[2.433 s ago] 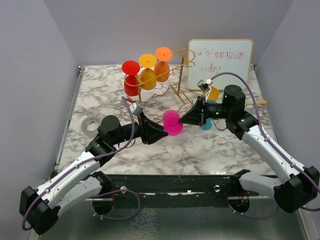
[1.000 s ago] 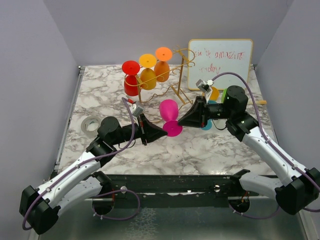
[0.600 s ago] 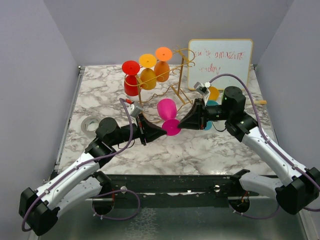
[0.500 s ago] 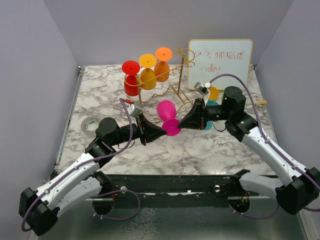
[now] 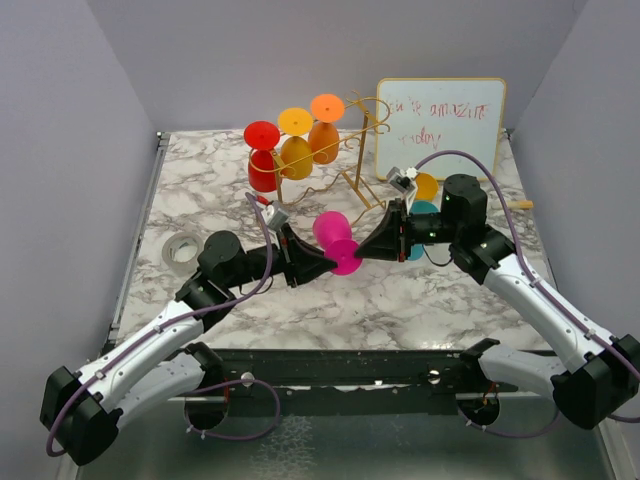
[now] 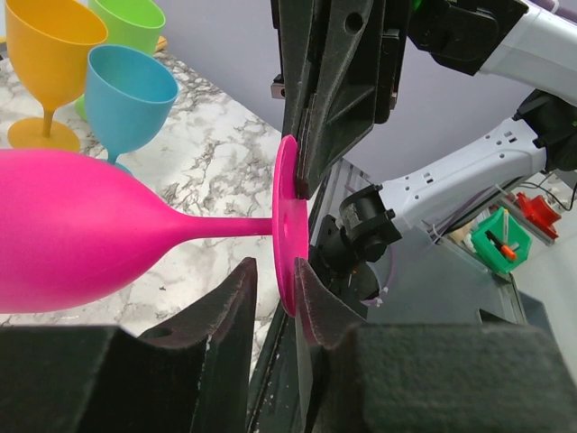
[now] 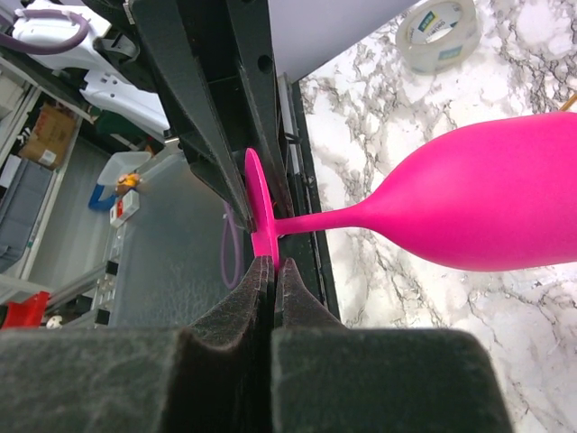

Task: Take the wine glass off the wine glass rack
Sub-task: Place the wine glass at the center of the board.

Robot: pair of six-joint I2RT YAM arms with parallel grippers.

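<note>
A pink wine glass (image 5: 333, 236) hangs tilted in mid-air over the table's middle, between both grippers. My right gripper (image 7: 273, 266) is shut on the rim of its round foot (image 7: 261, 216). My left gripper (image 6: 275, 281) stands a little open around the same foot (image 6: 287, 236), with a gap on one side. The bowl (image 6: 72, 230) points away from the right arm. The gold wine glass rack (image 5: 357, 178) stands at the back, carrying a red glass (image 5: 262, 162), a yellow one (image 5: 296, 152) and an orange one (image 5: 324, 136) upside down.
A whiteboard (image 5: 441, 126) leans at the back right. An orange glass (image 6: 47, 56), a teal glass (image 6: 129, 90) and a green glass (image 6: 135, 22) stand by the right arm. A roll of tape (image 5: 180, 250) lies at the left.
The pink glass has kept about the same tilt as just before. My left jaws have closed further around the foot, and my right jaws have stayed shut on it.
</note>
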